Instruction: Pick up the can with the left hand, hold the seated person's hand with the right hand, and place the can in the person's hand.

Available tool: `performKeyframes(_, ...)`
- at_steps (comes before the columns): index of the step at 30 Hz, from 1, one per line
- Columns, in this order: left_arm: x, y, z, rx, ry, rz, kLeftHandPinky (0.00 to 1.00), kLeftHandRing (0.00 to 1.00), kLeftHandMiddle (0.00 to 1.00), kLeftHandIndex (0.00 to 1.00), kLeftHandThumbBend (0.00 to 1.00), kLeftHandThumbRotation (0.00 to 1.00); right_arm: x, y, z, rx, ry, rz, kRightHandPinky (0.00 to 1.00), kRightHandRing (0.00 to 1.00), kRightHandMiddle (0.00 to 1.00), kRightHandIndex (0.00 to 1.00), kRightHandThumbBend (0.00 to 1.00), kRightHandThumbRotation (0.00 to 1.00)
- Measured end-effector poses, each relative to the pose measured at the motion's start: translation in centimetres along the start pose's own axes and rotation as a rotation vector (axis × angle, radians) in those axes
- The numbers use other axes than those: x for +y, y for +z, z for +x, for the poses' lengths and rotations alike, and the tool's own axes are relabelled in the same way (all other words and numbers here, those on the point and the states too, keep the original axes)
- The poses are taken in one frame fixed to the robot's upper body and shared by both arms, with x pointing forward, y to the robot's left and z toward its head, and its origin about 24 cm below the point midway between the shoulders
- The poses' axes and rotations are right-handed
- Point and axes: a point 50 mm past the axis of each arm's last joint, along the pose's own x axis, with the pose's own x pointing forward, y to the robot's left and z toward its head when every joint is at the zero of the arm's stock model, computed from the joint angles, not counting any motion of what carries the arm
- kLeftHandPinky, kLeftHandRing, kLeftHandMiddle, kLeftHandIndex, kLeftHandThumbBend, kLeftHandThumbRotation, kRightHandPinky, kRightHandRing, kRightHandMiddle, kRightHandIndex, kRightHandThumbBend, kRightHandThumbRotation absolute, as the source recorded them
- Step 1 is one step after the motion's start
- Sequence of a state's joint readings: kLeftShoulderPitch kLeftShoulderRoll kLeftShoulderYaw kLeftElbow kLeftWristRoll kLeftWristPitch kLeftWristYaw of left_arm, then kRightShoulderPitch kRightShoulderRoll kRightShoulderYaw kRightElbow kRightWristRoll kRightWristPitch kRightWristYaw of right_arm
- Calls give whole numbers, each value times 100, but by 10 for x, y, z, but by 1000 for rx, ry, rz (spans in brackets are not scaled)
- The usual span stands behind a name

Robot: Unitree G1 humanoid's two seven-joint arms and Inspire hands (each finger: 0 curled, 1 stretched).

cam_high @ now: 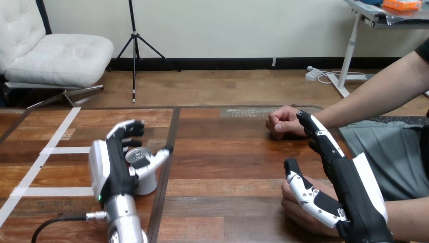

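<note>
- The left hand [117, 164] is sitting right against a can [137, 157], which is standing on the table [227, 167] in the lower left of the frame.
- The right hand [349, 182], at lower right, is holding its fingers [318, 132] straight, pointing up beside a person's fist [282, 122].
- Its thumb [303, 191] is lying over the person's other hand [298, 215].

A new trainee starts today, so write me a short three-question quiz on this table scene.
1. True or false: the can lies tipped over on the table.
2. Fill in: the right hand has straight fingers, and its thumb lies over the nearer hand of the ____.
3. Which robot hand is right beside the can? A) left hand B) right hand C) neither

Key: 1 false; 2 person; 3 A.
</note>
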State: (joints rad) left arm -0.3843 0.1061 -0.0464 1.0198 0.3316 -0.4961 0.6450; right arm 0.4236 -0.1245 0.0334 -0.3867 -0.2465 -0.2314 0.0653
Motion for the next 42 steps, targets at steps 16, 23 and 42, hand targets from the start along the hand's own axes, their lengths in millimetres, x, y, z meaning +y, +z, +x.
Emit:
performKeyframes(16, 7, -17, -10, 35, -64, 181, 57, 66, 69, 69, 90, 0, 0, 0, 0, -1, 0, 0, 97, 97, 96, 94, 16, 21)
performKeyframes(23, 14, -18, -7, 26, -77, 266, 56, 65, 69, 69, 93, 0, 0, 0, 0, -1, 1, -1, 98, 98, 96, 94, 16, 21)
performKeyframes(42, 24, -7, 3, 17, -119, 419, 53, 62, 66, 67, 92, 0, 0, -1, 1, 12, 3, 1, 98, 98, 96, 94, 16, 23)
